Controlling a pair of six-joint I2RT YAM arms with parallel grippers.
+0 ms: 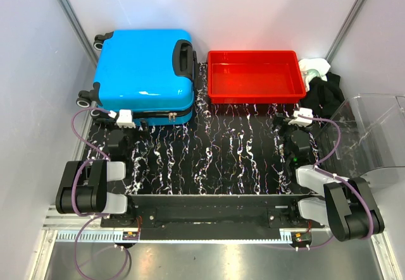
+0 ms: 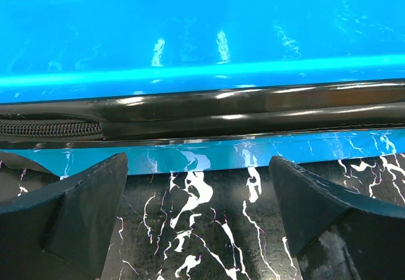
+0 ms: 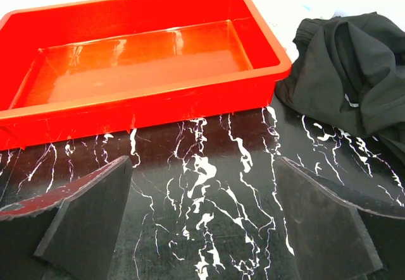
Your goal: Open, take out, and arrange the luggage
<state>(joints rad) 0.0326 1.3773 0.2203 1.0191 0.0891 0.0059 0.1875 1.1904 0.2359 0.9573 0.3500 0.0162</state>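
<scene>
The luggage, a bright blue hard-shell suitcase with black wheels and handle, lies closed and flat at the back left of the black marbled mat. My left gripper is open and empty, low over the mat right in front of the suitcase's near edge. In the left wrist view its blue shell and black zipper seam fill the top, just beyond my open left gripper. My right gripper is open and empty over the mat at the right; in the right wrist view it faces the red tray.
A red plastic tray stands empty at the back centre, also in the right wrist view. Black clothing and a white item lie right of it; the clothing also shows in the right wrist view. A clear plastic bin stands at the far right.
</scene>
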